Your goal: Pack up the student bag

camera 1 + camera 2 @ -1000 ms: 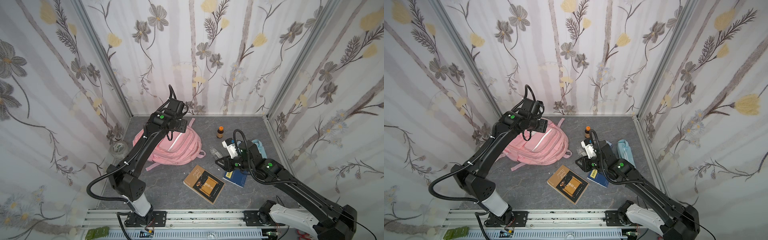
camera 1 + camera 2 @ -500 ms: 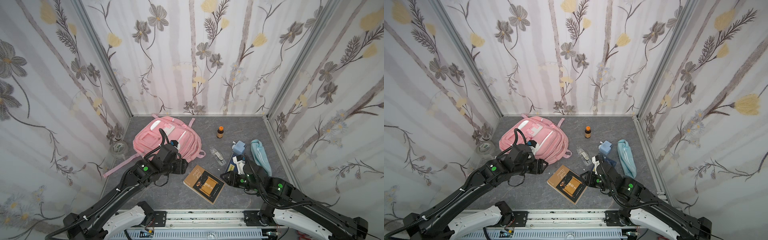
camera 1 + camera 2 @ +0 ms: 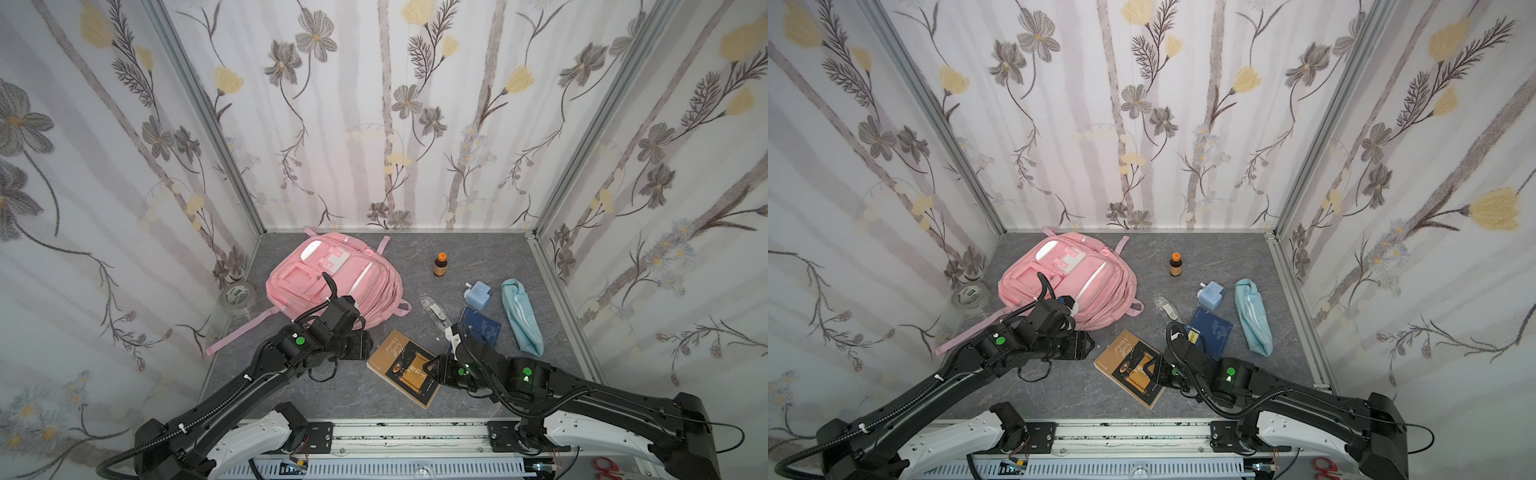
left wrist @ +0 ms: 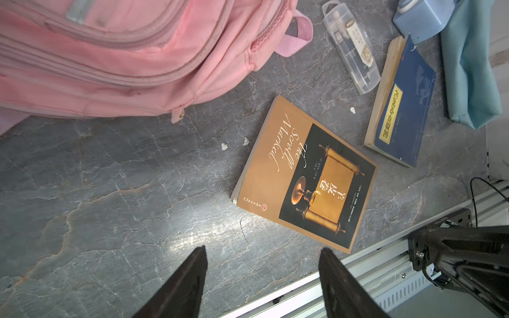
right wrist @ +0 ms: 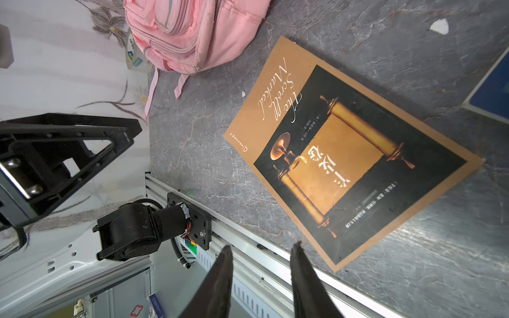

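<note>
On the counter [image 3: 353, 399], the pink backpack [image 3: 382, 299] lies flat at the far left, with a brown book [image 3: 395, 357] nearer, toward the middle. The left fingers [image 4: 187, 280] are spread wide and empty; the right fingers [image 5: 220, 280] are narrowly parted well above the book, gripping nothing.

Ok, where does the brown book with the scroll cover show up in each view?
In a top view: brown book, low centre, in front of the backpack.
In a top view: book, again low centre.
Left wrist: mid-picture, whole cover showing.
Right wrist: large, mid-picture.
Shared landmark: the pink backpack, beside the book's title edge in all four.
</note>
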Available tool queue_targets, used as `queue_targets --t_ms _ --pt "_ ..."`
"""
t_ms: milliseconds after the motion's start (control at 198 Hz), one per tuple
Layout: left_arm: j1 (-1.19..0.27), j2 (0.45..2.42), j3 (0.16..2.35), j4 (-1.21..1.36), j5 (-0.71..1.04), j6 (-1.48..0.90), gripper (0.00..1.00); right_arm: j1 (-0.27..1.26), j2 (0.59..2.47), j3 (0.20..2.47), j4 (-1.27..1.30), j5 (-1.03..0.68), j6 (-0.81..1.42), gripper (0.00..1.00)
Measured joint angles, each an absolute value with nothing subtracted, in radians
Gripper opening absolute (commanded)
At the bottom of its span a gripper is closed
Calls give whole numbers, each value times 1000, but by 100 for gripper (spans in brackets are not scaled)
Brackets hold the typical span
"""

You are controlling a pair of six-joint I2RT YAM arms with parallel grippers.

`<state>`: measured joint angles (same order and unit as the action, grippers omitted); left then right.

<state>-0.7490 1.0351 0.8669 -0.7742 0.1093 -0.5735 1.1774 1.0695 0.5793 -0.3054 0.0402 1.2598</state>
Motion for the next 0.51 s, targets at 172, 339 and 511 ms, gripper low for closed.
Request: queue_targets --t_ms 172,339,511 --pt "-749 1130 851 -723 154 -590 66 1226 1066 471 -259 82 1394 40" --pt "-749 1178 799 -619 193 -632 67 1234 1001 343 -194 106 1507 42" --pt "-749 1224 739 -493 214 -683 67 1232 914 212 -135 120 1613 44"
